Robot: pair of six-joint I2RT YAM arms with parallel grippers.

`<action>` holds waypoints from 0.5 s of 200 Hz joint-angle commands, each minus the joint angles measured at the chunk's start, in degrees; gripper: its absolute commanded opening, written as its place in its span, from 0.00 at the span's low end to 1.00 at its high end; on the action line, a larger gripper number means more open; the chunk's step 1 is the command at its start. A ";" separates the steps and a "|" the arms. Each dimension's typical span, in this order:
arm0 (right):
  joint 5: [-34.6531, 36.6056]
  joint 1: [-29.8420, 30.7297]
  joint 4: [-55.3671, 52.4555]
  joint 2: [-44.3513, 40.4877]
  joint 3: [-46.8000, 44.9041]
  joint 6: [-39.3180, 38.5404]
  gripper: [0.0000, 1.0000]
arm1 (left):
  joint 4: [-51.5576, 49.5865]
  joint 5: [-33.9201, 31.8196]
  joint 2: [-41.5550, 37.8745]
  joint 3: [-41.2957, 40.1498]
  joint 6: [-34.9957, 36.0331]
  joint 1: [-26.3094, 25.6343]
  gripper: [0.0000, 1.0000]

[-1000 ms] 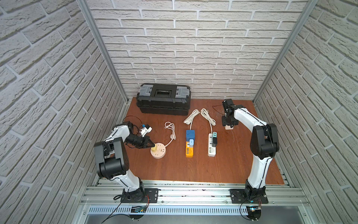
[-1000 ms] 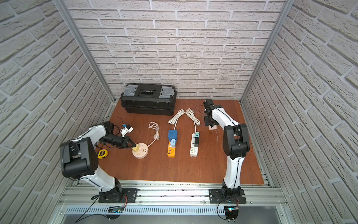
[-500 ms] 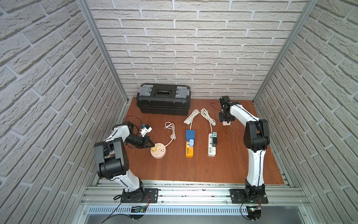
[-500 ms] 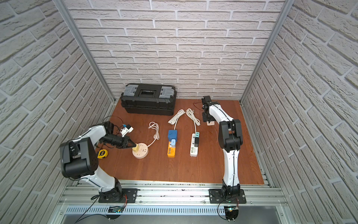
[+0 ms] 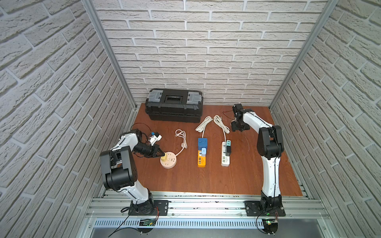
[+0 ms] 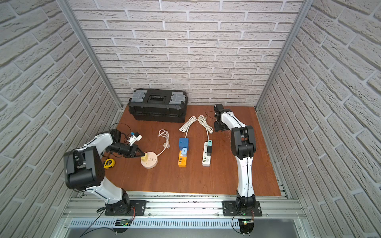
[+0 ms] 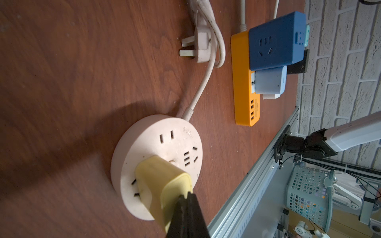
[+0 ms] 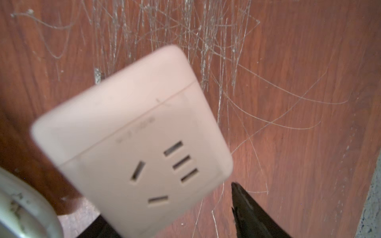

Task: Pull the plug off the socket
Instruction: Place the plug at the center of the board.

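While the yellow plug [image 7: 162,183] sits in the round socket [image 7: 165,142] on the left of the table [image 5: 206,181], the left gripper [image 7: 185,198] presses clenched jaws against its end; the right gripper [image 5: 238,128], far back, has released jaws about a pink adapter [image 8: 132,127]; one finger [image 8: 245,204] stands clear of it.

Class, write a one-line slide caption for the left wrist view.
Shut fingers at the yellow plug, which sits plugged into the round beige socket.
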 commanded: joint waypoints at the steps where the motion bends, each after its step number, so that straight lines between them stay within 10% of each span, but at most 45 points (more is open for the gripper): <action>1: -0.32 -0.38 -0.50 -0.88 1.55 0.48 0.74 | 5.18 -18.27 4.12 -4.45 0.77 -0.76 0.00; 100: -4.09 3.19 6.06 -22.00 -15.11 2.73 0.74 | 1.57 -9.55 -1.64 -3.32 4.13 -3.79 0.10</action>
